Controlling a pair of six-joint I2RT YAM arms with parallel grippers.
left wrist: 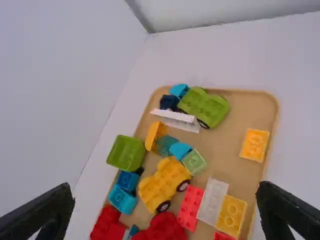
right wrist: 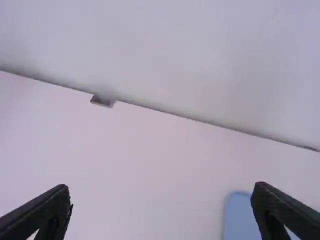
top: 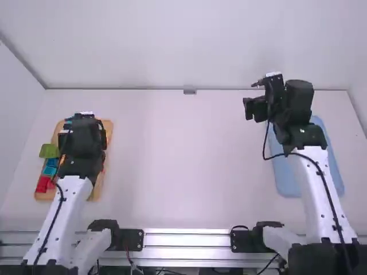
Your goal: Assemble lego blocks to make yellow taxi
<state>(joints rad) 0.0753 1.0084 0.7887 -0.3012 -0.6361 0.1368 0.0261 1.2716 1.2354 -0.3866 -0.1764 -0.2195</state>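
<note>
Pointing lengthwise toward the mint block [left wrist: 194, 162], the yellow car [left wrist: 164, 184] rests, left claw [top: 85, 119] and right claw [top: 252, 108] released.

No readable lettering, labels, numbers or signs anywhere

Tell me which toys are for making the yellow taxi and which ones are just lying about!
Probably for the taxi:
- yellow block with wheels
- yellow block beside the white one

Probably just lying about:
- green block with wheels
- green open box
- dark blue block
</note>
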